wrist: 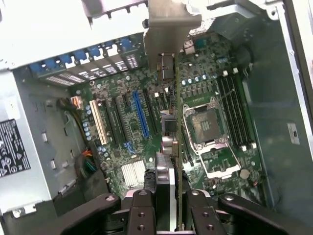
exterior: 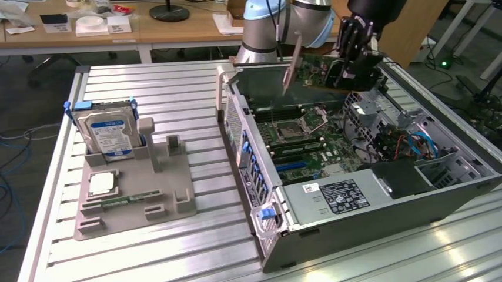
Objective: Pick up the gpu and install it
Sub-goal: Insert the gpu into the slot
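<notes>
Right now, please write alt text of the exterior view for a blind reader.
A black gripper holds a flat green circuit card above an open grey computer case; a silver hard drive stands in a grey holder at the exterior view's left.

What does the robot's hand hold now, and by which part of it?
The hand holds the gpu above the open computer case, gripping it at the end far from its metal bracket.

Dark green gpu [exterior: 318, 71]; blue-white label on silver hard drive [exterior: 110, 134]
</notes>
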